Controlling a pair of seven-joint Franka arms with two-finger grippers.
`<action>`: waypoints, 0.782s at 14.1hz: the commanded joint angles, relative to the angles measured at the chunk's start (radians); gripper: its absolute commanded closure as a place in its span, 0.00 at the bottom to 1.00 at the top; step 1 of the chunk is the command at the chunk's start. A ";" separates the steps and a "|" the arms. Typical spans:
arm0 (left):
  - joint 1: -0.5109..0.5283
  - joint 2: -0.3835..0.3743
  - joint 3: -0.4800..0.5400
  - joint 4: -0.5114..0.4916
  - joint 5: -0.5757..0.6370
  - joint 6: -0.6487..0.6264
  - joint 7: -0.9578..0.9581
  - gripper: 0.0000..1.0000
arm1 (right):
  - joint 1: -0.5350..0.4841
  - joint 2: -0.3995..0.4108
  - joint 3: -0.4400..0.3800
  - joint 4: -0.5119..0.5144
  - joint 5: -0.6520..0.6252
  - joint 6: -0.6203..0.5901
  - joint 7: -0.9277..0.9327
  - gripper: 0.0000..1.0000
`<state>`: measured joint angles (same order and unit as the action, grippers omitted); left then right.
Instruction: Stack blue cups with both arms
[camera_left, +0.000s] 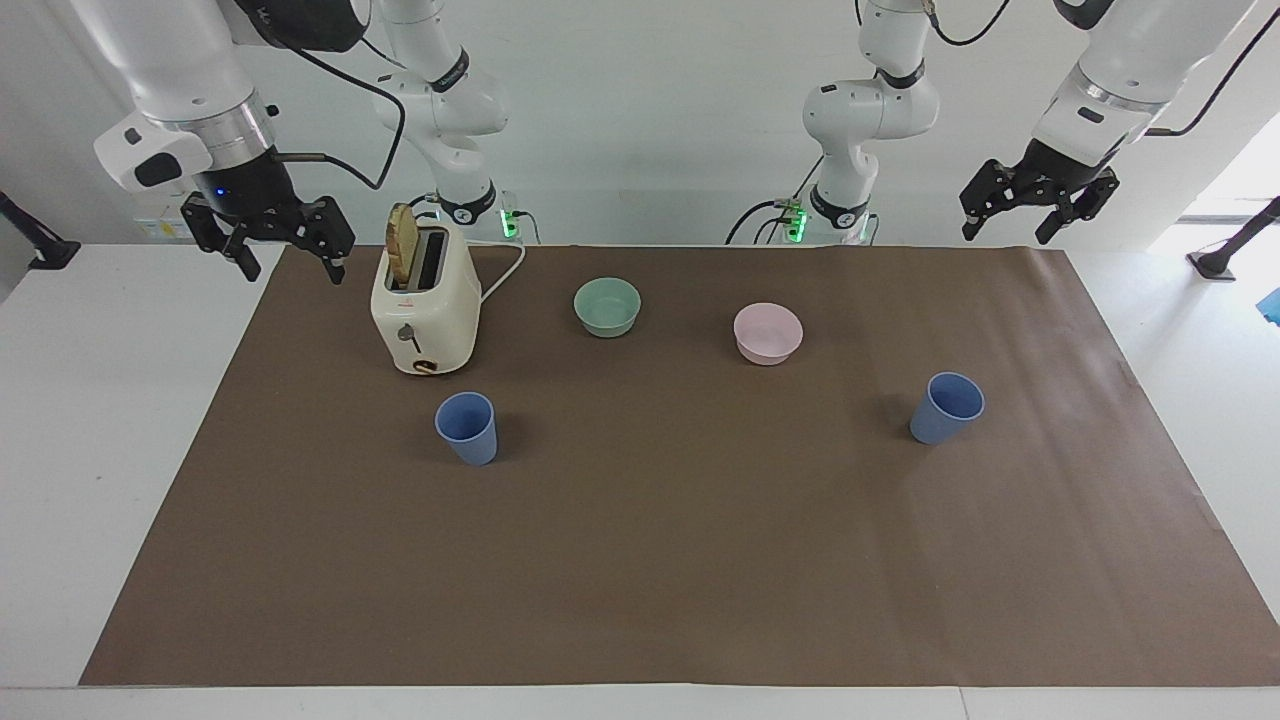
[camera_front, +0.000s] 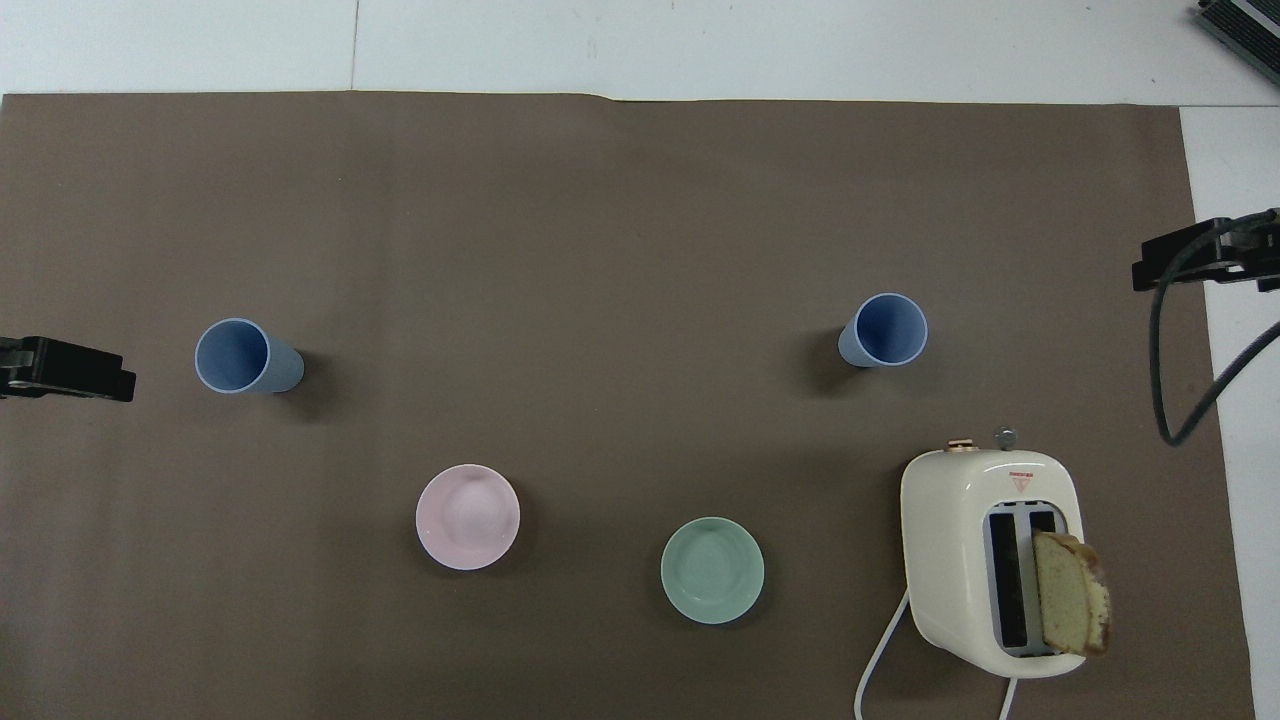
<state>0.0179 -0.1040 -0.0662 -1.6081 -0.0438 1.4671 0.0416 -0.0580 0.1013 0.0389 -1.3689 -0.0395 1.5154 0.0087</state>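
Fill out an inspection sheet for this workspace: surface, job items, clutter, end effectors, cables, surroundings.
Surface: white table covered by a brown mat, flat.
Job items: two blue cups, upright, apart, unstacked; one just farther from the robots than the toaster, the other toward the left arm's end.
Clutter: cream toaster with a bread slice sticking out of one slot; green bowl; pink bowl.
End effectors: right end effector open, raised over the mat's edge beside the toaster; left end effector open, raised at the mat's left edge; both empty.
Cables: white toaster cord on the mat; black cables along the arms.
Surroundings: two smaller white arms with green-lit bases.
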 joint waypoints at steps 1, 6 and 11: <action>0.002 -0.019 -0.001 -0.021 0.013 -0.002 0.009 0.00 | -0.006 -0.022 0.003 -0.027 0.003 0.005 -0.018 0.00; 0.007 -0.025 -0.001 -0.032 0.013 0.004 0.009 0.00 | -0.008 -0.022 0.003 -0.027 0.004 0.005 -0.018 0.00; 0.005 -0.025 -0.001 -0.044 0.013 0.009 0.011 0.00 | -0.008 -0.022 0.003 -0.025 0.004 0.005 -0.018 0.00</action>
<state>0.0184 -0.1041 -0.0648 -1.6156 -0.0438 1.4671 0.0416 -0.0580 0.1013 0.0389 -1.3689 -0.0395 1.5154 0.0087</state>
